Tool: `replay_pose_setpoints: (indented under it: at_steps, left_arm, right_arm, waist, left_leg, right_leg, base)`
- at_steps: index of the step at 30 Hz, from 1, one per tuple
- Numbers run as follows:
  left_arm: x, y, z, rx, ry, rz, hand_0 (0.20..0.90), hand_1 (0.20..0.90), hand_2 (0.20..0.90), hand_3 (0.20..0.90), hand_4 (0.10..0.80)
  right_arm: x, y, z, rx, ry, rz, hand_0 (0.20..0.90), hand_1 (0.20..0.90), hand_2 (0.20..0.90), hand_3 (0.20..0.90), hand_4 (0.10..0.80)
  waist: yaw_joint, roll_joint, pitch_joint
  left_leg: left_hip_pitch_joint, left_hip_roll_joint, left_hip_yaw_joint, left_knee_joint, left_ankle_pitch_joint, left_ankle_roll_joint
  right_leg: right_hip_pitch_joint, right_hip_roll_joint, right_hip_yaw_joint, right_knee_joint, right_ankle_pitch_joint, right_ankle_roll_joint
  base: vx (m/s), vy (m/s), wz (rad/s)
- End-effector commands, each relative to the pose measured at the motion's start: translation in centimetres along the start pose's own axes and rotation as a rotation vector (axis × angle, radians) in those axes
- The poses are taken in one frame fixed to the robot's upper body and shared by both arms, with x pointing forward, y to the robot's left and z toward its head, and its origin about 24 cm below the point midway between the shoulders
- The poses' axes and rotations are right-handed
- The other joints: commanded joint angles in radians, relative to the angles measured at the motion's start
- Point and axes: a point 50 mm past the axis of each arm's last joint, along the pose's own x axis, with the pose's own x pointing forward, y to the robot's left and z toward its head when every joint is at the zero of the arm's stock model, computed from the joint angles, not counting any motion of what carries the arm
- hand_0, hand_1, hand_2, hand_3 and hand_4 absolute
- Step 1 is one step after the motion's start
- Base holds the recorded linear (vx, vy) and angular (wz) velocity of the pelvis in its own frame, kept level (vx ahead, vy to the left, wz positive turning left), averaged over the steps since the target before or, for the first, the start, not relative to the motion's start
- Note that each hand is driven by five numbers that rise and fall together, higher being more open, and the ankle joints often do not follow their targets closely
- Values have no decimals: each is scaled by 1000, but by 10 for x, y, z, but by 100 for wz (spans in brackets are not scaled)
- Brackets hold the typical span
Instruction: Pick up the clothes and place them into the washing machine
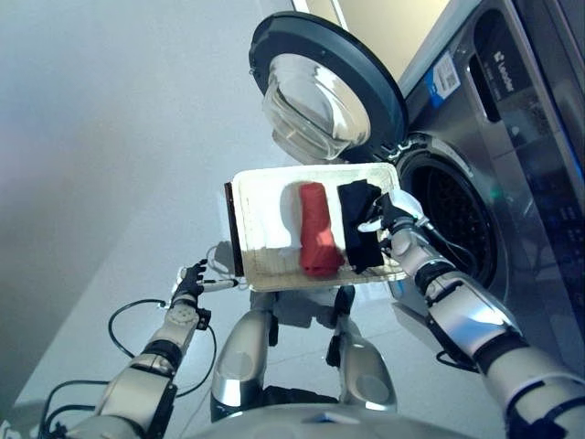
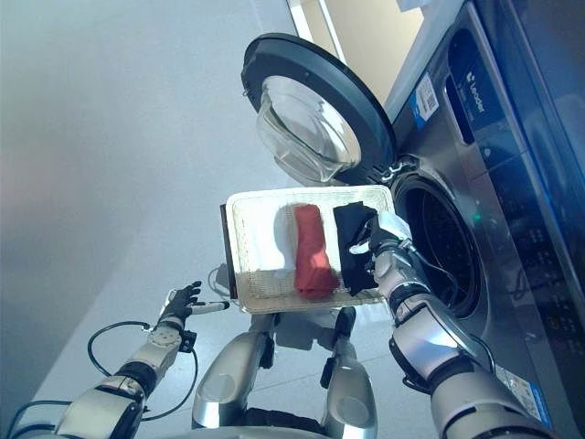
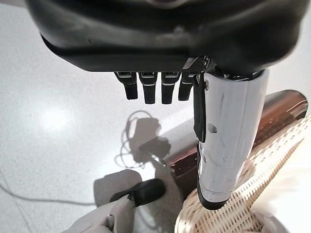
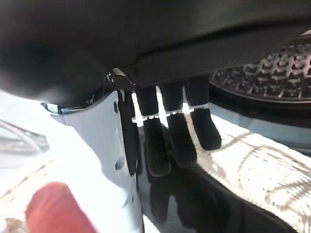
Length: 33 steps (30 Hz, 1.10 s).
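Over the basket's (image 1: 274, 274) right edge, nearest the washing machine (image 1: 512, 165), my right hand (image 1: 388, 222) hangs above the black cloth (image 1: 358, 224). Its fingers (image 4: 177, 136) point down, only loosely bent, and reach toward the dark fabric; I judge nothing is gripped yet, though I cannot tell whether the tips already touch it.

I take this as the pick-up step for the black piece. Next I need to close the fingers round a fold, lift it clear of the wicker rim, then swing right to the open drum (image 1: 457, 219), whose door (image 1: 320, 82) stands wide beyond the basket's far edge.

3 pieces lie side by side in the basket: a white cloth (image 1: 274, 219) toward the left edge, a rolled red cloth (image 1: 315, 229) in the middle, and the black one by the right edge. The drum's inside looks dark; I cannot tell whether it holds anything.

My left hand (image 1: 190, 279) waits off the basket's near left corner, fingers relaxed, empty.
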Motion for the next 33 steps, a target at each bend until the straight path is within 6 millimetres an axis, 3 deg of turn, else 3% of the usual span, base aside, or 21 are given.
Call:
replay_pose_setpoints:
  at_steps: [1, 2, 11, 33]
  left_arm:
    - [0, -2, 0, 18, -14, 13, 900, 900, 900, 900, 800]
    - [-1, -1, -1, 11, -18, 14, 900, 900, 900, 900, 800]
    - [-3, 2, -8, -7, -8, 21, 900, 900, 900, 900, 800]
    - [-6, -4, -8, -44, -18, 20, 900, 900, 900, 900, 800]
  right_arm:
    - [15, -73, 21, -16, -32, -230, 900, 900, 900, 900, 800]
    - [15, -83, 24, -14, -31, -260, 900, 900, 900, 900, 800]
    - [16, -115, 27, 3, -28, -360, 900, 900, 900, 900, 800]
    - [15, -143, 43, -22, -54, -448, 900, 900, 900, 900, 800]
  waist:
    - [-9, 60, -7]
    - [-6, 63, -7]
    - [-4, 63, -7]
    - [10, 59, -7]
  left_leg:
    - [-25, 91, -9, 78, 0, -127]
    - [-51, 93, -10, 90, 0, -127]
    - [-157, 97, -20, 155, 0, -139]
    - [-316, 98, -39, 250, -7, -161]
  right_leg:
    - [29, -47, 19, -5, -16, -38]
    - [11, -45, 19, -5, -13, -40]
    - [-43, -47, 19, -5, 10, -42]
    - [-125, -53, 29, 13, 41, -43]
  base:
    - [0, 0, 0]
    - [0, 0, 0]
    - [-12, -3, 4]
    - [7, 19, 2]
